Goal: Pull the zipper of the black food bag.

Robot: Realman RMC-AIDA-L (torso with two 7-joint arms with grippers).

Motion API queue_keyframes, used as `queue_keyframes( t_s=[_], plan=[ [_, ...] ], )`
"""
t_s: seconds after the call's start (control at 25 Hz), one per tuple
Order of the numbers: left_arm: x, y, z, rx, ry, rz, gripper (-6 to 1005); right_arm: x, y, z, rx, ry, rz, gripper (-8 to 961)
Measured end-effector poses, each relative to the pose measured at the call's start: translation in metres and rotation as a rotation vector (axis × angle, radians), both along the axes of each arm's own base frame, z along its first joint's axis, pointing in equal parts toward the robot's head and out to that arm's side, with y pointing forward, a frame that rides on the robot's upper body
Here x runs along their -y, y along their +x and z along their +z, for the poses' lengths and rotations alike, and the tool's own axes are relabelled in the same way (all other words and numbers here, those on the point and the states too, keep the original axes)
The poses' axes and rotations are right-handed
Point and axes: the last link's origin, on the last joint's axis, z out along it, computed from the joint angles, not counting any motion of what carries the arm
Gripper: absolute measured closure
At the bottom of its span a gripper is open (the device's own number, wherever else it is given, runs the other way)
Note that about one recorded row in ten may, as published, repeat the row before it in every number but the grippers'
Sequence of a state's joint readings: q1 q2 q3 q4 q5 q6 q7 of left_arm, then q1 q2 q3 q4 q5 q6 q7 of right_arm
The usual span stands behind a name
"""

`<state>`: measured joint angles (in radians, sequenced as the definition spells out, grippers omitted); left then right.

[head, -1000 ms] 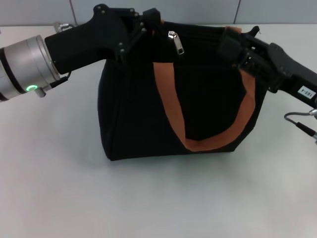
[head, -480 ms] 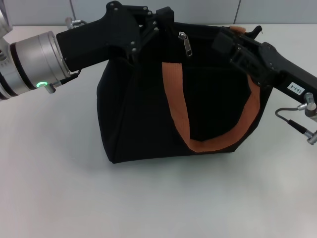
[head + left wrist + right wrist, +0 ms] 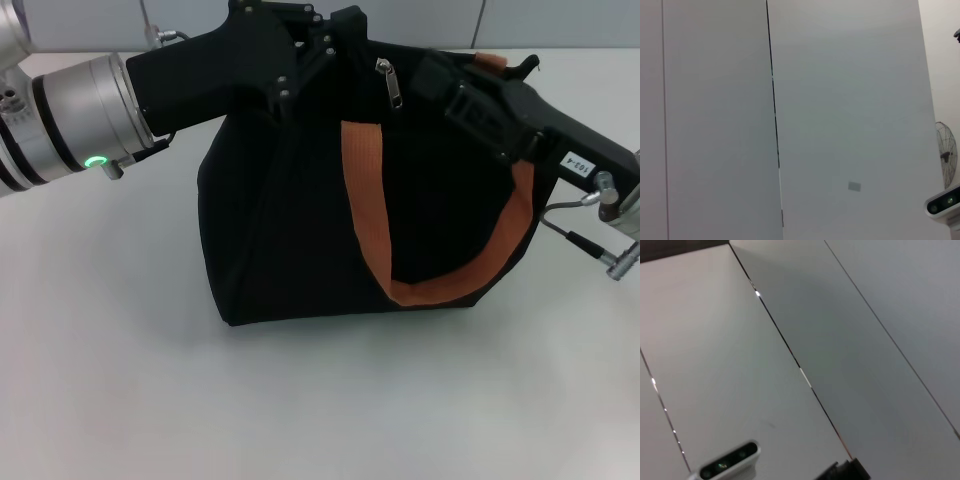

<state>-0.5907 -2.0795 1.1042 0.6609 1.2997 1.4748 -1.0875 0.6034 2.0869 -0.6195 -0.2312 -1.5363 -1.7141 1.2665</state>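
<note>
Both grippers' fingertips disappear against the top edge of the black food bag, so their grip can't be made out. The left gripper covers the bag's left corner. The far handle is nearly all hidden.

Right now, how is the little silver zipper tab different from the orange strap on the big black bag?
The small silver metal zipper pull tab is shiny and tiny; the brown-orange webbing loop handle is dull cloth and far longer. The tab hangs near the bag's top edge between the left gripper and right gripper; the handle droops in a U down the front. Both are attached to the boxy black fabric food bag.
</note>
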Motion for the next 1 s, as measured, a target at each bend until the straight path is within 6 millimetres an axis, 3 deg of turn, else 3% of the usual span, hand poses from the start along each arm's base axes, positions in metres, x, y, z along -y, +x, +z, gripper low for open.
queue_keyframes(
  t_s=[1.0],
  plan=[
    [-0.003, 0.008, -0.001, -0.001, 0.000, -0.019, 935, -0.004, -0.009, -0.012, 0.023, -0.150, -0.012, 680]
  ],
)
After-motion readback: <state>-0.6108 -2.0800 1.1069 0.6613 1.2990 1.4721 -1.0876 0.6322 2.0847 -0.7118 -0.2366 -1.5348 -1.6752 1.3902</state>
